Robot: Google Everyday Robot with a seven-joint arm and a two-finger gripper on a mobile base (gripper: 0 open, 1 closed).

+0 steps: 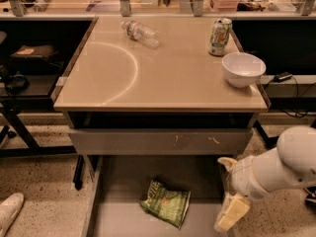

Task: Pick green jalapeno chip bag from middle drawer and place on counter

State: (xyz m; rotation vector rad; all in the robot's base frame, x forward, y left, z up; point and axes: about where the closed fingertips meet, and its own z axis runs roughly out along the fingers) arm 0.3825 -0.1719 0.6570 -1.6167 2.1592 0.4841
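The green jalapeno chip bag (166, 203) lies crumpled on the flat grey floor of the open middle drawer (118, 216), near its centre. The counter (163, 78) is a glossy beige top with a faint white arc mark, above the drawer. My gripper (231, 212) is at the lower right, over the drawer's right wall, to the right of the bag and apart from it. The white arm reaches in from the right edge.
On the counter stand a white bowl (243, 68) at the right edge and a drink can (219, 36) behind it. A clear plastic bottle (140, 32) lies at the back. A grey drawer front (158, 141) with white scuffs sits above the open drawer. A white shoe (10, 212) is at lower left.
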